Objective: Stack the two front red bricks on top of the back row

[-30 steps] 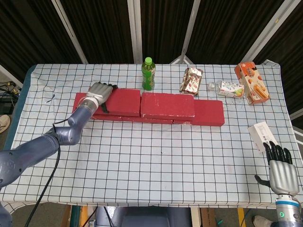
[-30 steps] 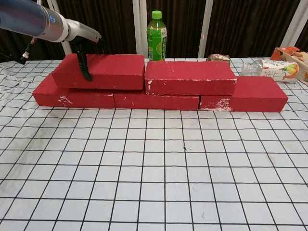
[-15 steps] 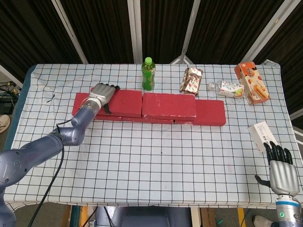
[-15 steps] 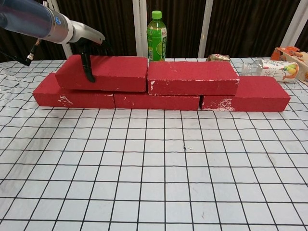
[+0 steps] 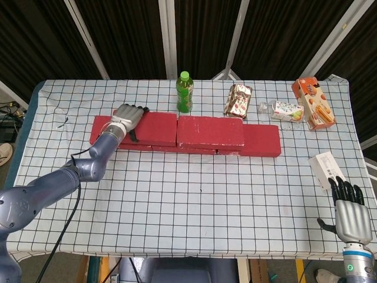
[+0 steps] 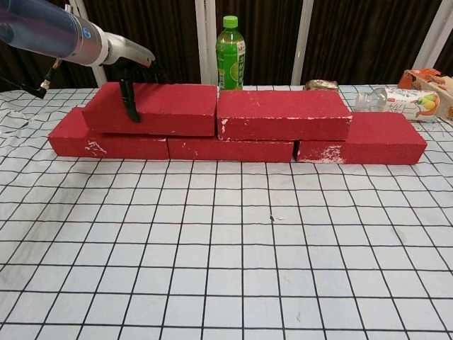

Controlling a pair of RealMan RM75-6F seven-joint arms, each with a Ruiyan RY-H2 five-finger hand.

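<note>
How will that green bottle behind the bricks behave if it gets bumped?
The green bottle stands tall and narrow, so it probably tips easily. Being round, it would likely roll afterwards. It looks like plastic, so breakage seems unlikely.

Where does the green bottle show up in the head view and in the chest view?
Head view: green bottle stands upright at the table's far edge, upper centre, just behind the gap between the two upper red bricks.
Chest view: same bottle at top centre, rising behind that gap.
Shared landmark: the left hand on the upper left brick.
</note>
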